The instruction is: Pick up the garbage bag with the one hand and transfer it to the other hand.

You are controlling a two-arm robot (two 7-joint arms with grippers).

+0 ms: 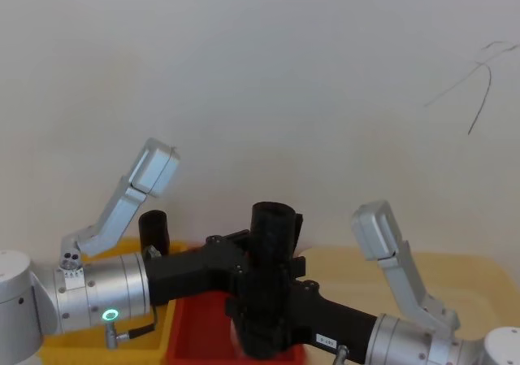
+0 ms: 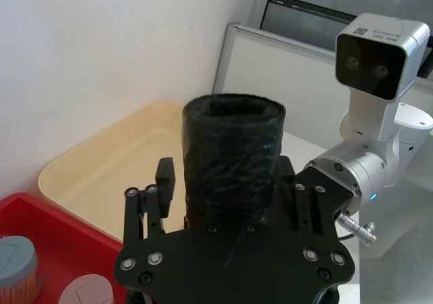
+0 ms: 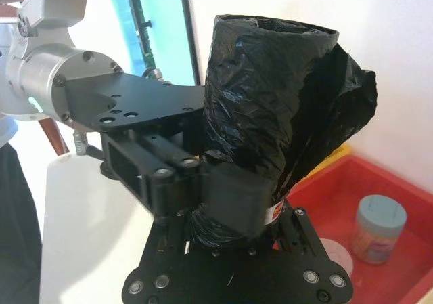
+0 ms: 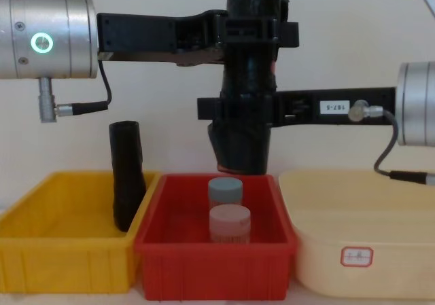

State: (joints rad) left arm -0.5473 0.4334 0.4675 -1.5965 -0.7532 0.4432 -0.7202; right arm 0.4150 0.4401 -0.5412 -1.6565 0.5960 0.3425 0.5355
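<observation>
The garbage bag, a black crinkled plastic roll, stands upright in the air above the red bin. My left gripper, on the wrist with the green ring, reaches in from the left and is open around the roll's upper part. My right gripper, the one with the white label, comes in from the right and is shut on the roll lower down. In the right wrist view the left gripper's fingers stand open around the garbage bag. The head view shows both grippers crossing at the garbage bag.
A second black roll leans in the yellow bin on the left. Two capped jars sit in the red bin beneath the held roll. A cream tray lies on the right. A white wall is close behind.
</observation>
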